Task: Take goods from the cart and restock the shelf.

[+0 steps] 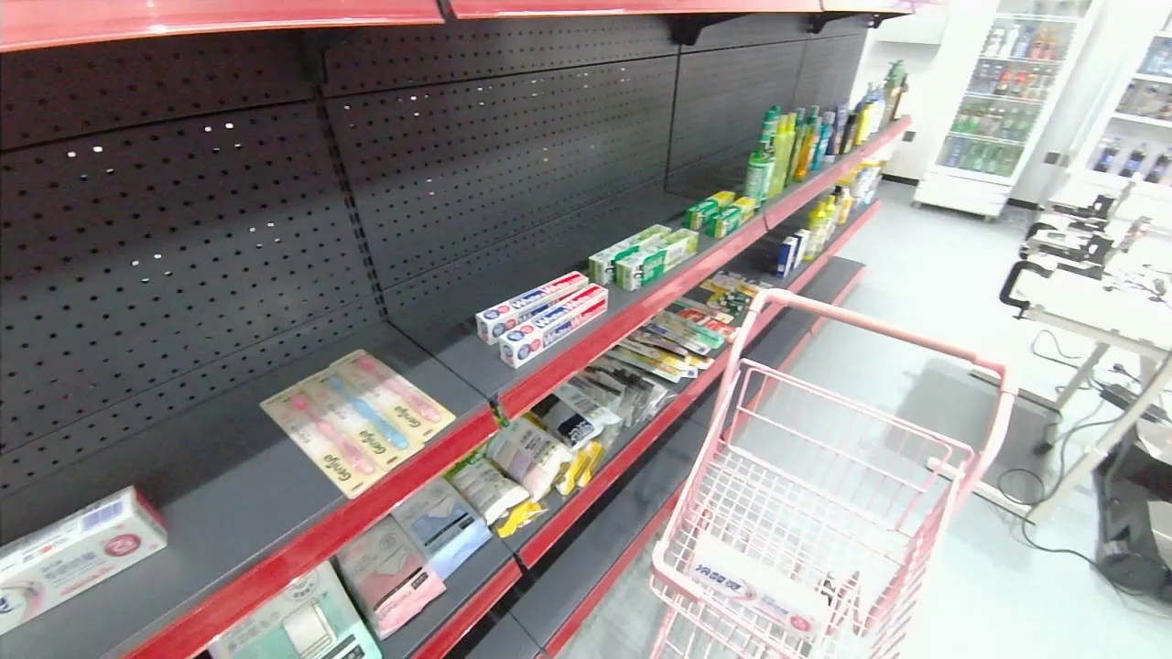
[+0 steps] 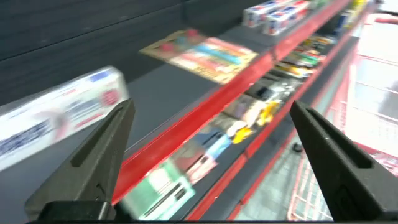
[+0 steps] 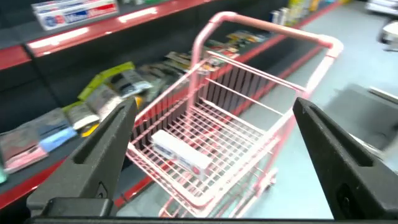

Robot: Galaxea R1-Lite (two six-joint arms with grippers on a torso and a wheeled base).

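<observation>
1 white box (image 1: 758,586) lies flat in the pink cart (image 1: 879,329), at the basket end opposite the handle. Right gripper (image 3: 215,101) is held short of the cart, jaws spread wide, nothing held; the box sits well below it. Left gripper (image 2: 212,103) is off the cart's left side, facing the shelf (image 1: 311,545), jaws also wide and empty. 1 toothpaste box (image 1: 78,554) lies on the shelf board farthest from the cart, near the left gripper. Toothbrush packs (image 1: 359,421) come next toward the cart, then 2 long toothpaste boxes (image 1: 542,318) about level with the handle. Pouches (image 1: 513,458) fill the lower board just left of the cart.
</observation>
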